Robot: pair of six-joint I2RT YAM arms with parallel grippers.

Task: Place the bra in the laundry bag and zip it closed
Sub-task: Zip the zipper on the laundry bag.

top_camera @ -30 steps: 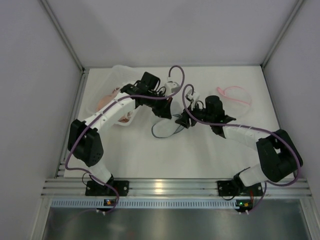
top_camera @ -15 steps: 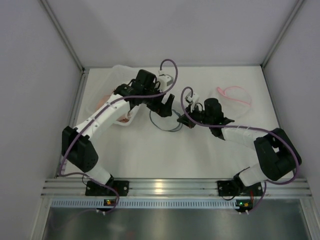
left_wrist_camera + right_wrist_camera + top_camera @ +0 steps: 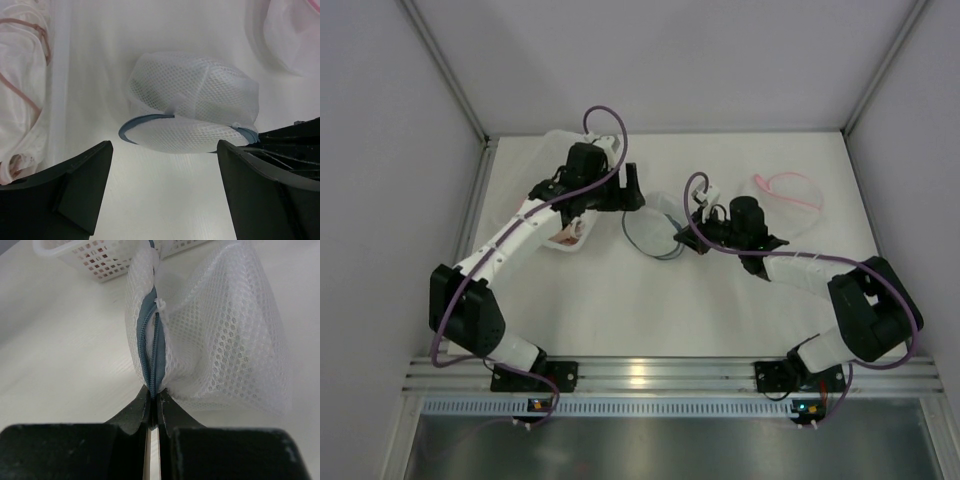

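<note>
I see one laundry bag (image 3: 658,230) lying mid-surface (image 3: 620,300) between the two arms. Its long axis runs left to right, and its blue zipper (image 3: 150,352) leads along that axis into the right end effector (image 3: 154,399), which is clamped fully closed on the zipper seam. The left end effector (image 3: 164,150) stands wide apart and grips nothing, near the bag's far-left side without touching it. I count one white basket (image 3: 563,240) of pink-strapped garments at left and one pink-zippered laundry bag lying loose at far right. I cannot tell the bag's contents.

White mesh laundry bag (image 3: 192,100) sits domed, blue-zippered
</note>
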